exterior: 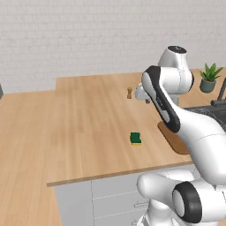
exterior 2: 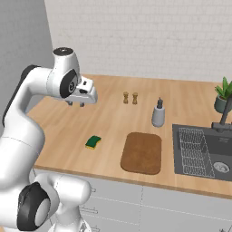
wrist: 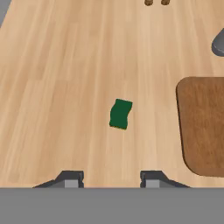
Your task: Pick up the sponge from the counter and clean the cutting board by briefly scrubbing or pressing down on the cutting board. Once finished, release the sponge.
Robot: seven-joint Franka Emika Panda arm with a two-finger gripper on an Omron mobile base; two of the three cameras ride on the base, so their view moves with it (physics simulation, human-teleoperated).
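In the left base view, we are seeing the small green-and-yellow sponge block [exterior: 136,138] lying untouched at centre frame on the light tan plank-grained counter [exterior: 84,114], near its front edge, so nothing looks done yet

In the right base view, we are holding the two-finger gripper [exterior 2: 75,103] high at upper left, well apart from the sponge at lower centre; the reddish-brown rounded cutting board [exterior 2: 142,152] is lying bare to the right

In the hand view, we are seeing the dark finger tips [wrist: 70,178] spread apart and empty at the bottom, with open counter all around the sponge
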